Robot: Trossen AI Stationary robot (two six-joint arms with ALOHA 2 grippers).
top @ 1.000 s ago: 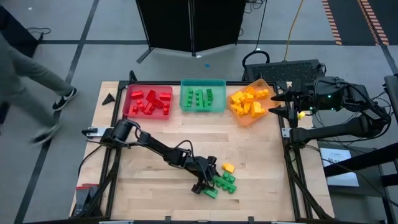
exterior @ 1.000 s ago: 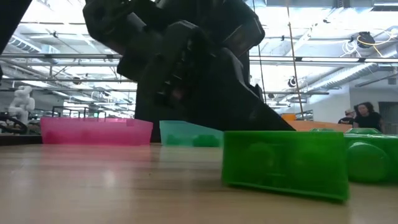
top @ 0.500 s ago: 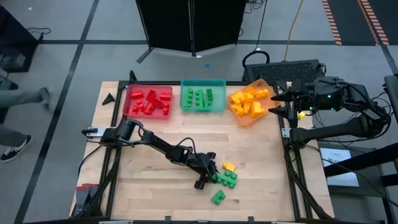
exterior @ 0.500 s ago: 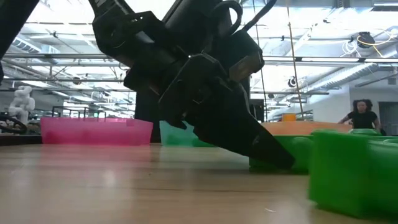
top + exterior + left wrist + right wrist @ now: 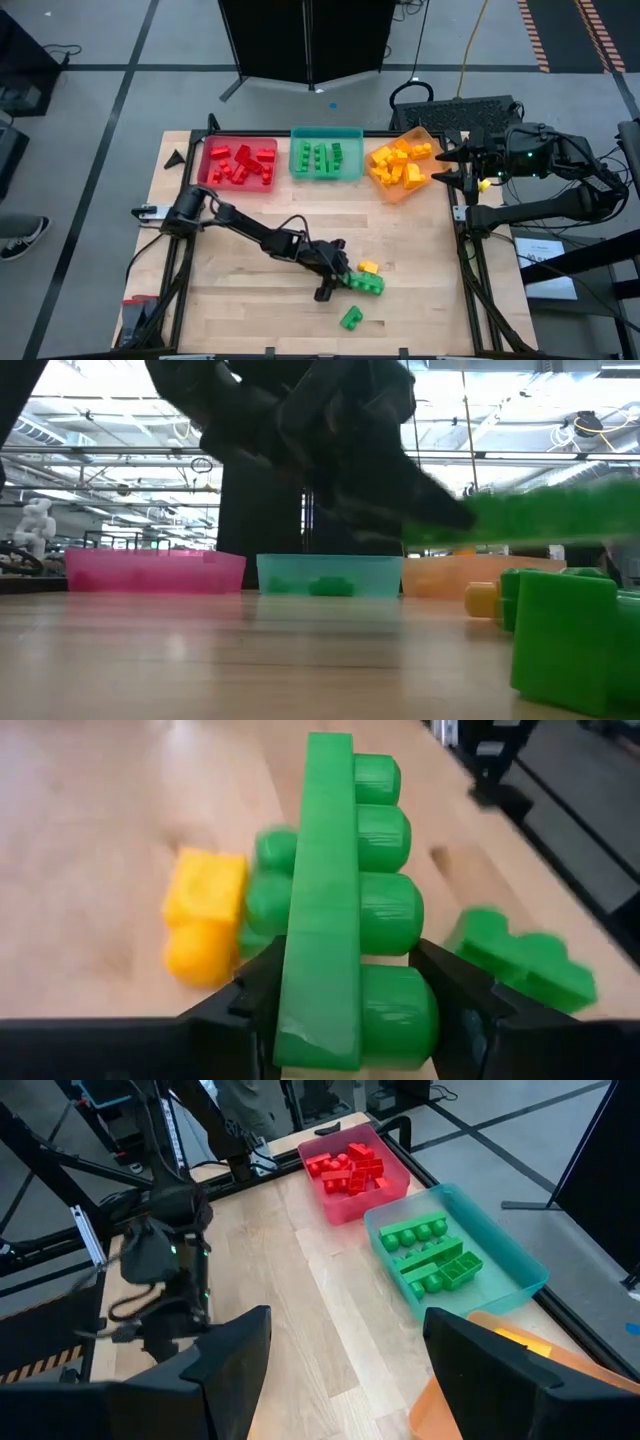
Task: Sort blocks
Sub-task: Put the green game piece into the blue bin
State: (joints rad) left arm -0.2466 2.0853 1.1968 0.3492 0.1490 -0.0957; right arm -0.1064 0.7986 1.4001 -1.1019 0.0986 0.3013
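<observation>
My left gripper (image 5: 340,280) is squeezing a long green block (image 5: 345,935), with one finger on each long side so it cannot slip out. In the low view the block looks lifted up off the table (image 5: 250,310), so I think I am at the start of carrying it. It should go in the teal tray (image 5: 326,156), because the other green blocks (image 5: 430,1260) are in there. The teal tray sits at the back edge of the table, and my green block is well away from it, toward the front of the table. The red tray (image 5: 238,164) is just beside the teal tray on one side and has the red blocks (image 5: 350,1168) in it. The orange tray (image 5: 402,166) is just beside the teal tray on the other side and has yellow blocks (image 5: 400,165) in it. So each color gets its own tray. Some blocks are not sorted yet. A small yellow block (image 5: 205,915) lies on the table right by my green one, far from the teal tray. One more green block (image 5: 351,318) lies even farther from the teal tray, near the front edge. There may be another green block under mine, but I cannot tell. My right gripper (image 5: 447,166) waits past the orange tray, on the side away from the teal tray, with its fingers apart and nothing in them.
</observation>
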